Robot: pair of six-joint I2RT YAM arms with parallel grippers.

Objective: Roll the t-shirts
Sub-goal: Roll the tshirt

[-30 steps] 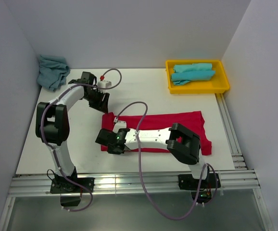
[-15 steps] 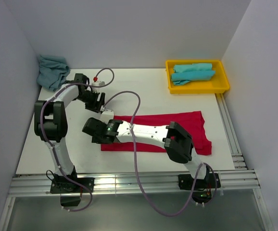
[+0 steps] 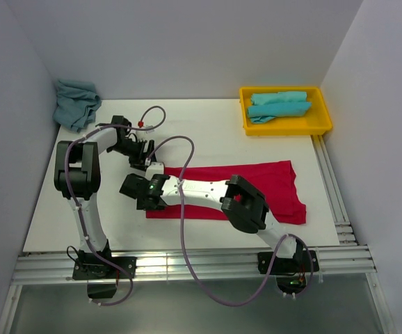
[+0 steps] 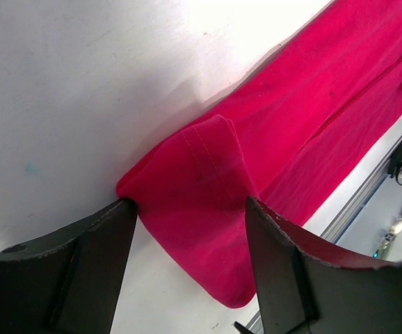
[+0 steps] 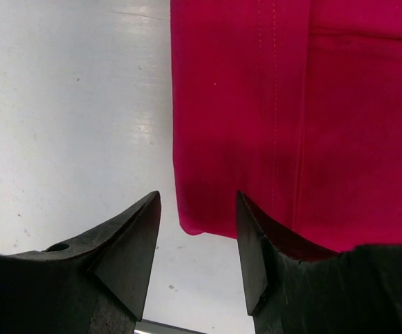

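Step in hand, as I'm reading it: starting the roll on the red t-shirt (image 3: 284, 184); it's lying flat on the white table (image 3: 208, 132), mid-table, already folded into a long narrow band running left to right; both arms are working at its left end.

Left gripper (image 3: 147, 161) is sitting at the far-left corner; the wrist view is showing its jaws spread wide, with a doubled-over corner of the shirt (image 4: 208, 181) lying between them, nothing pinched.

Right gripper (image 3: 133, 189) is hovering at the near-left corner; jaws also spread, straddling the edge of the band (image 5: 208, 181), gripping nothing.

Next move is probably calling for both claws dropping onto their corners, pinching together, then turning the end over toward the right; the two need to be staying level or the roll will be going conical.

Material: soft matte cotton, plain, limp; double hem stitching showing near the edge; the fold is holding only loosely, so it will likely be slipping on the smooth tabletop.

Two turquoise t-shirts (image 3: 279, 104) are lying rolled in the yellow tray (image 3: 284, 130), far right; a crumpled turquoise t-shirt (image 3: 76, 101) is waiting in the far-left corner.
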